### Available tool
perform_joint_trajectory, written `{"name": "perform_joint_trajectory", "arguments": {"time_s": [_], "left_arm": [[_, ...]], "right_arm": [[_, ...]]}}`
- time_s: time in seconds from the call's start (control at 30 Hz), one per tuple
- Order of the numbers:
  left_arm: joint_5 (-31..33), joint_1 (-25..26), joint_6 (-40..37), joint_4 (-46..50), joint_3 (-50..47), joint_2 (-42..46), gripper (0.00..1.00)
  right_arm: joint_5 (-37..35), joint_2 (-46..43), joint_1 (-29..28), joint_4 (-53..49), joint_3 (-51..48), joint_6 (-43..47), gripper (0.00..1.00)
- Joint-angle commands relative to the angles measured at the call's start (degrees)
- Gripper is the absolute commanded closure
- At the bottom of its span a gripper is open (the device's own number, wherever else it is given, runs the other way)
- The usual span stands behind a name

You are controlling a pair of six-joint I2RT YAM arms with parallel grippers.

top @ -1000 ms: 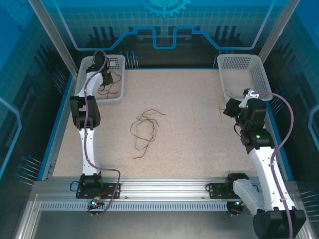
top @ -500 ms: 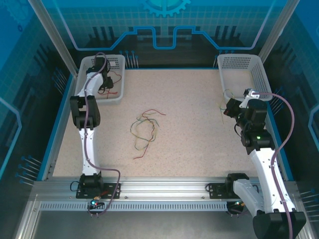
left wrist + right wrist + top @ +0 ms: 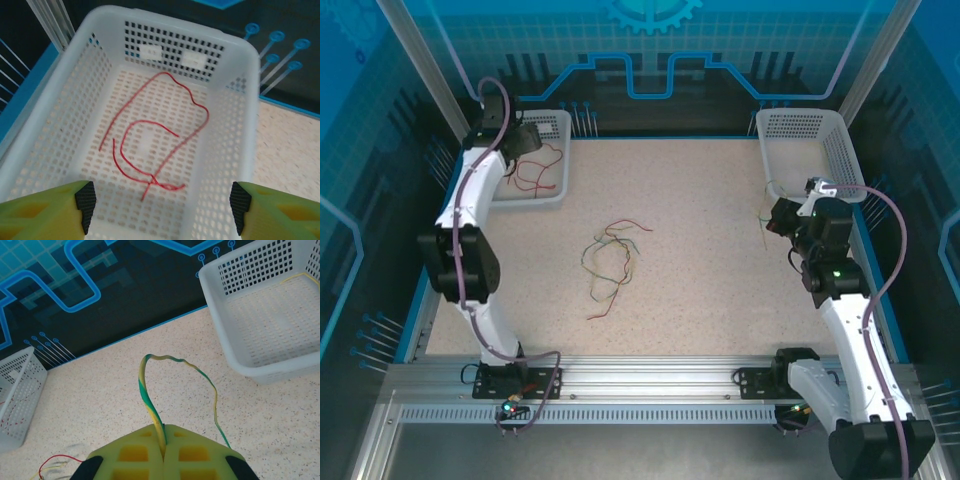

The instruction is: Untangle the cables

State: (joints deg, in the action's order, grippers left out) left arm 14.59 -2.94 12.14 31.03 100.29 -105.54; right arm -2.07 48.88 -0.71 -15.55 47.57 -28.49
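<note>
Partly hidden: yellow-green cable [image 3: 142,382] pinched in right gripper [image 3: 163,440]

**Robotics lab bench, walled in on all sides**

A purpose-built robot test cell in a laboratory, seen from above. Two white jointed arms, the left arm [image 3: 470,250] and the right arm [image 3: 845,310], are bolted to an aluminium rail [image 3: 650,375] at the near edge of a speckled, blue-edged table [image 3: 720,280]. Grey-purple leads run along both arms to their bases. Metal frame posts [image 3: 420,60] hold up see-through wall panels [image 3: 650,50] printed with blue circuit lines and a gear emblem [image 3: 650,12]. Two white perforated baskets, the left basket [image 3: 552,190] and the right basket [image 3: 840,150], stand in the far corners. Thin coloured cables [image 3: 610,262] lie loose on the surface between them.
</note>
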Motion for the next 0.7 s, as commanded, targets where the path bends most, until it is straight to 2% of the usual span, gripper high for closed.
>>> {"name": "perform_joint_trajectory", "arguments": {"time_s": [0.0,0.1,0.2,0.3,0.4,0.5,0.67], "left_arm": [[-2.1,5.3,2.8,-7.9,-12.6,9.9,0.26],[-2.3,14.6,3.8,-19.4,-27.6,21.5,0.27],[-1.9,25.4,4.5,-29.0,-38.4,29.1,0.27],[-0.9,34.4,6.2,-33.8,-44.1,31.8,0.28],[0.1,41.8,4.2,-39.2,-47.1,31.6,0.28],[1.4,46.4,1.8,-43.0,-48.1,30.3,0.28],[0.7,47.5,1.1,-48.0,-49.7,28.7,0.28]], "right_arm": [[-0.1,1.7,-0.5,0.3,1.9,1.8,1.00],[2.7,5.0,0.0,0.2,5.9,4.9,1.00],[2.3,7.4,0.9,2.4,8.4,8.1,1.00],[2.1,10.7,3.3,5.7,10.8,9.2,1.00],[2.0,14.9,7.0,12.8,11.4,9.0,1.00],[2.4,19.8,10.5,21.4,11.7,9.4,1.00],[1.6,29.5,14.7,30.2,15.6,13.6,1.00]]}}
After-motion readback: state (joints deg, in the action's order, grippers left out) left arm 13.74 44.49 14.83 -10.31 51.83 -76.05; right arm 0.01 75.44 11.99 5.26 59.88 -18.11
